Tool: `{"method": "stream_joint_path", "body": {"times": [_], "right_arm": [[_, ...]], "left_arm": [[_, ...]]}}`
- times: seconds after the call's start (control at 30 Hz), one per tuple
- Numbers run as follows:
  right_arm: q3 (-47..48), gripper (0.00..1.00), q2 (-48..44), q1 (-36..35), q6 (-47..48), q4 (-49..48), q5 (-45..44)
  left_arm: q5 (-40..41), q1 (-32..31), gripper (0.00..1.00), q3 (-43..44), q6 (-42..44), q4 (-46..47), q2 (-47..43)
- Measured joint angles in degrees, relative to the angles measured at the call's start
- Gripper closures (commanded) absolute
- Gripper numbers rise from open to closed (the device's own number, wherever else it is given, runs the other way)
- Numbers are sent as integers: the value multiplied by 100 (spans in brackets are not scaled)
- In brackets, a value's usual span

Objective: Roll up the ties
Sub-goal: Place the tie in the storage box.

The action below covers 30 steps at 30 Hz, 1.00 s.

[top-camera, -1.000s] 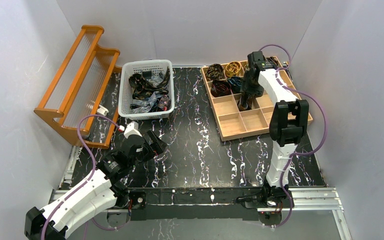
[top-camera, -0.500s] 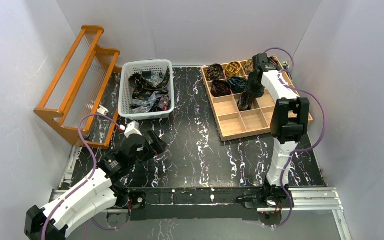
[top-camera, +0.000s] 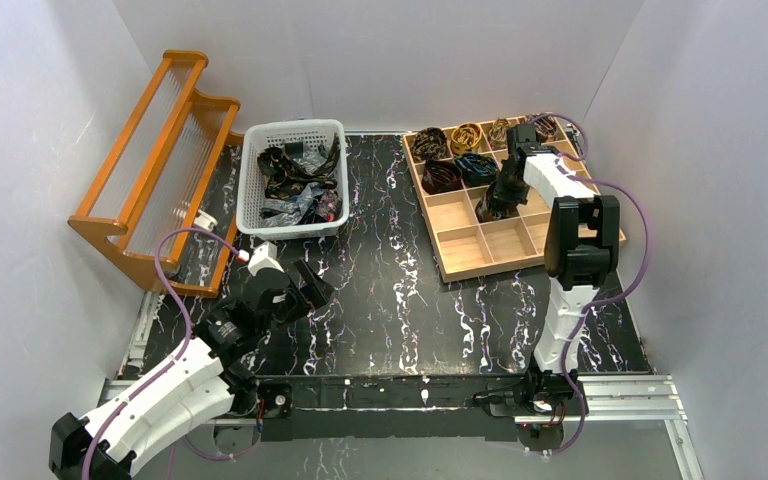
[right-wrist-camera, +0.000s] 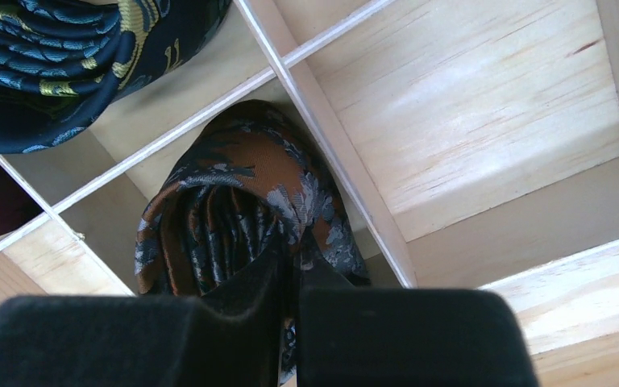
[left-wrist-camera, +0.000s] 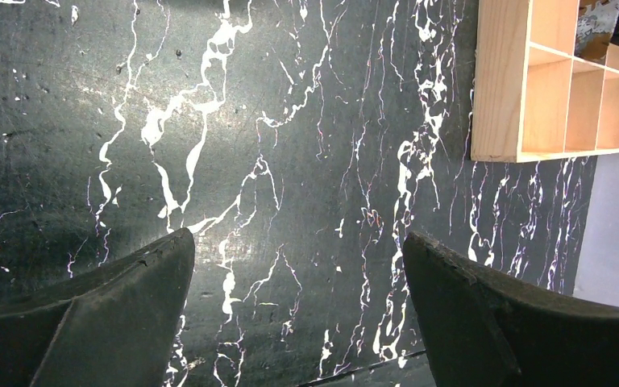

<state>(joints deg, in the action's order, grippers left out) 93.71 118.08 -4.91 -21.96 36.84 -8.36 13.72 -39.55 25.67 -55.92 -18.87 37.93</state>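
Jaws on the right tight together before a half-hidden rust-brown tie [right-wrist-camera: 234, 173]; left jaws wide.

Table [top-camera: 380, 300]: black top with white marbled veining, carrying three items, all toward its far edge.
Rack [top-camera: 150, 160]: orange wood, two-tiered, standing along the left edge and reaching toward the far-left corner.
Basket [top-camera: 249, 190]: white plastic lattice, sitting at the far edge, left of centre, just beside the rack.
Tray [top-camera: 463, 252]: pale wood, divided into compartments, lying in the far-right corner, well apart from the basket.
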Motion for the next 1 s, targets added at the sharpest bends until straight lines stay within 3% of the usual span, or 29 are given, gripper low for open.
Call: {"method": "stream_joint_path", "body": {"times": [0.1,0.27,0.33,0.5,0.77,1.0], "right_arm": [[-72,81,-42,44,-37,-70,98],[-52,53,-63,76,-50,-31,271],[-46,47,-122,76,-44,0,343],[-55,40,-649,76,-37,72,557],[-247,41,-1611,74,-46,-17,772],[-1386,35,-2310,15,-162,-385,1665]], "left_arm": [[0,0,2,0,0,-9,-2],[2,0,2,105,48,-96,7],[22,0,2,214,109,-151,46],[81,0,2,614,382,-304,291],[212,0,2,1237,892,-654,726],[365,0,2,1845,1366,-1016,1113]]}}
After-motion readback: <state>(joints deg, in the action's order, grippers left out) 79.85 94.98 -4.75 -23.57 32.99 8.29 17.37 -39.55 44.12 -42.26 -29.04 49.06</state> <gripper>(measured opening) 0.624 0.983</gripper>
